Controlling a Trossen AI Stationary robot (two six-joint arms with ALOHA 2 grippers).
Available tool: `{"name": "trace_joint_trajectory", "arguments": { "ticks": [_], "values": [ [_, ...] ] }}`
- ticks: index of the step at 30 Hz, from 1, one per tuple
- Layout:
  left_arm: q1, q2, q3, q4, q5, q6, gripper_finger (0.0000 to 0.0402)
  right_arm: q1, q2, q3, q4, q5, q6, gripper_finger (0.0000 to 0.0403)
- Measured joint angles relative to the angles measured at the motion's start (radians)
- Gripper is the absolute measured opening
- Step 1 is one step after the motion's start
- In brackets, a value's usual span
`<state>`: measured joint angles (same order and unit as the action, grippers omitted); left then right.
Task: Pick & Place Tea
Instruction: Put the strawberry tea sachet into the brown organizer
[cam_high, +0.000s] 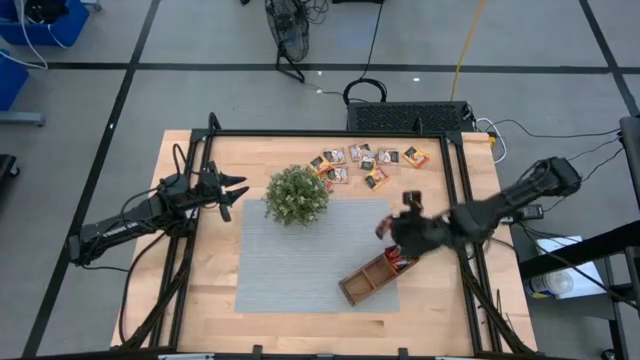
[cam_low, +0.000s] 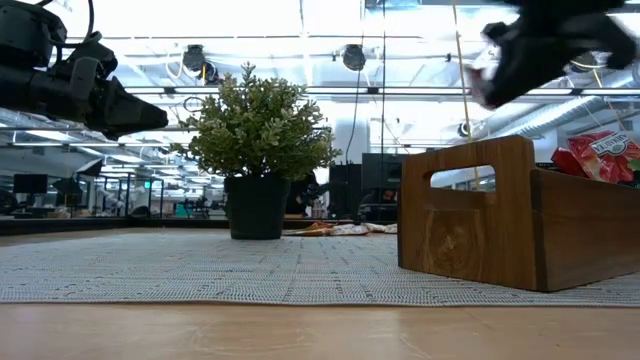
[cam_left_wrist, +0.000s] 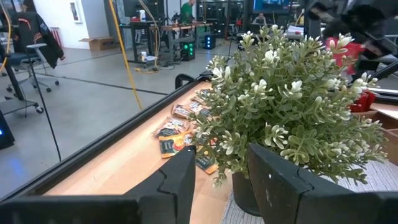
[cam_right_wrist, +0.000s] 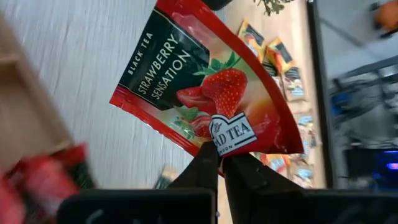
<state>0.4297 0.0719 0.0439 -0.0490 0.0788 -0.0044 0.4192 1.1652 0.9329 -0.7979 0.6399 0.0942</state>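
A red strawberry tea sachet (cam_right_wrist: 205, 87) hangs in the air with my right gripper (cam_right_wrist: 217, 163) shut on it. In the high view this gripper (cam_high: 392, 228) is over the grey mat (cam_high: 300, 260), just beyond the far end of the brown wooden tray (cam_high: 372, 277). Red sachets (cam_high: 402, 263) lie in the tray. Several more tea sachets (cam_high: 365, 160) lie flat on the table at the far side. My left gripper (cam_high: 232, 190) waits open, left of the potted plant (cam_high: 297, 195). My right gripper pinches the sachet's edge (cam_right_wrist: 229, 142), near the logo, between its two fingertips. The fingers come slanting down from the table's right side. The sachet is lifted clear of the mat and the tray and sticks out flat beyond the fingertips.
The potted plant (cam_low: 262, 150) stands on the mat's far left corner. The tray (cam_low: 520, 215) lies slantwise on the mat's near right part. A black frame (cam_high: 465, 190) runs along the table's left, right and far edges. Bare mat lies between plant and tray.
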Motion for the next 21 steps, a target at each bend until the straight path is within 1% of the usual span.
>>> {"name": "trace_joint_trajectory", "arguments": {
  "ticks": [2, 4, 9, 13, 16, 21],
  "values": [
    [0.0, 0.0, 0.0, 0.0, 0.0, 0.0, 0.0147, 0.1, 0.007, 0.0, -0.079, 0.081, 0.081, 0.0001],
    [0.0, 0.0, 0.0, 0.0, 0.0, 0.0, 0.0147, 0.173, 0.03, 0.0, -0.139, 0.135, 0.155, 0.0001],
    [0.0, 0.0, 0.0, 0.0, 0.0, 0.0, 0.0147, 0.303, 0.111, 0.0, -0.235, 0.151, 0.27, 0.0001],
    [0.0, 0.0, 0.0, 0.0, 0.0, 0.0, 0.0147, 0.36, 0.181, 0.0, -0.301, 0.201, 0.336, 0.0001],
    [0.0, 0.0, 0.0, 0.0, 0.0, 0.0, 0.0147, 0.381, 0.224, 0.0, -0.329, 0.217, 0.38, 0.0001],
    [0.0, 0.0, 0.0, 0.0, 0.0, 0.0, 0.0147, 0.401, 0.259, 0.0, -0.336, 0.223, 0.422, 0.0003]
  ]
}}
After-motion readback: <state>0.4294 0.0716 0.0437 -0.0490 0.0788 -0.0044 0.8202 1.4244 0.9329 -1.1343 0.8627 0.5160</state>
